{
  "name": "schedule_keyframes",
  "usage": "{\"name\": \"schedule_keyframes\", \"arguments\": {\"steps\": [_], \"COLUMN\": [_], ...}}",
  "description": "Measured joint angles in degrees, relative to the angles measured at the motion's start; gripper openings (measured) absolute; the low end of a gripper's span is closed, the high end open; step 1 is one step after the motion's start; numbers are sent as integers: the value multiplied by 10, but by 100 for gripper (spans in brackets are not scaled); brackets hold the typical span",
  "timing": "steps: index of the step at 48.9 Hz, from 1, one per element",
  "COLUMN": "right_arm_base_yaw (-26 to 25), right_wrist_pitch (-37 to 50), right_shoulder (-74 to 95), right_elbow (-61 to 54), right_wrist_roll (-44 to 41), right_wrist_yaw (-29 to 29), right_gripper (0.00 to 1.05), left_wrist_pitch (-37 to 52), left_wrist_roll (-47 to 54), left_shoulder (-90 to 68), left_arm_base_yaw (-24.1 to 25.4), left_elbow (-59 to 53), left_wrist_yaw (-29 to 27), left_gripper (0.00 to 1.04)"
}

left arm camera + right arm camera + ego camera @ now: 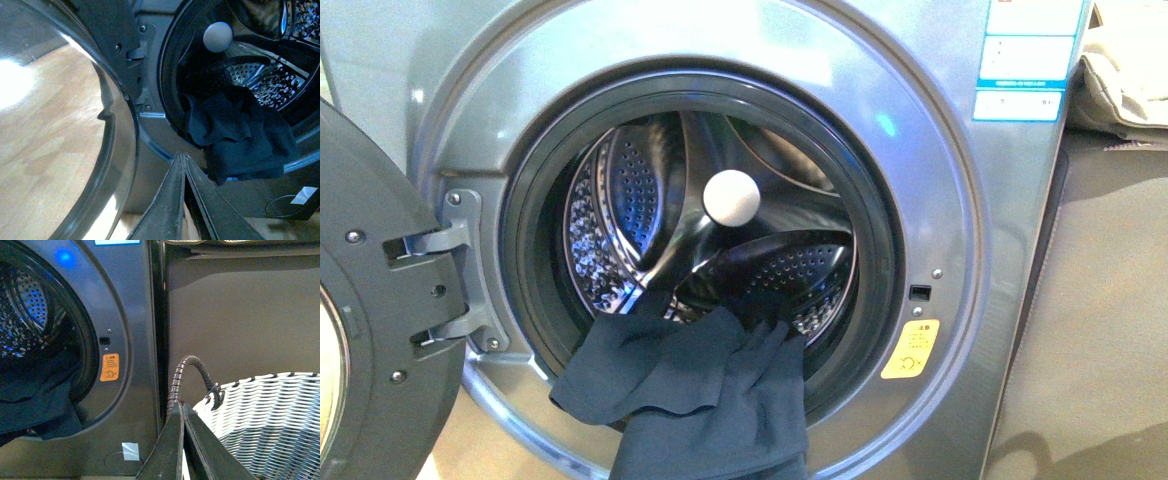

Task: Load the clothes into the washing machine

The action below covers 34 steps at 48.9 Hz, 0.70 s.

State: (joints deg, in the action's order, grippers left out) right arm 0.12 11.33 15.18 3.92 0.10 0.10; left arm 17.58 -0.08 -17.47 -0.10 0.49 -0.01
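At the far left the dark round door [365, 300] stands swung wide on its hinge [455, 275], well clear of the opening; it leaves the mouth of the washing machine [940, 180] free to approach from the front, though an arm working on that side has the door's edge close by. The left gripper [182, 165] shows only in its own wrist view, jaws pressed together and holding nothing, below and in front of the porthole.

The clothes [710, 390] lie half in and half out: the upper part rests on the drum floor, the rest drapes over the dark rubber gasket [880, 230] and hangs down the front; the fabric looks thin, limp and light, likely to fold and slide rather than keep any shape, and not fragile. A pinch on the bunched folds at the lip looks the best hold to me, lifting up and pushing inward; the hanging tail may catch on the gasket or slip back out.

Inside, the perforated drum [620, 200] is otherwise open and deep. To the right sit a yellow sticker [910, 348] and a plain grey-brown panel [1110, 320]. The right gripper [182, 412] hovers with jaws together, empty, just beside a white wicker basket [270, 420] and its dark handle [192, 365].
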Motion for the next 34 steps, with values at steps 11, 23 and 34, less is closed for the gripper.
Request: {"name": "schedule_keyframes", "arguments": {"steps": [11, 23, 34], "right_arm_base_yaw": [0, 0, 0], "right_wrist_pitch": [-19, -110, -113], "right_shoulder": [-33, -142, -149], "right_elbow": [-15, -37, -37], "right_wrist_roll": [0, 0, 0], "right_wrist_yaw": [0, 0, -1], "right_gripper": [2, 2, 2], "left_wrist_pitch": [-46, -89, -175], "left_wrist_roll": [0, 0, 0], "left_shoulder": [47, 89, 172], "left_arm_base_yaw": [0, 0, 0], "left_elbow": [0, 0, 0], "left_wrist_yaw": [0, 0, 0], "left_gripper": [4, 4, 4]}}
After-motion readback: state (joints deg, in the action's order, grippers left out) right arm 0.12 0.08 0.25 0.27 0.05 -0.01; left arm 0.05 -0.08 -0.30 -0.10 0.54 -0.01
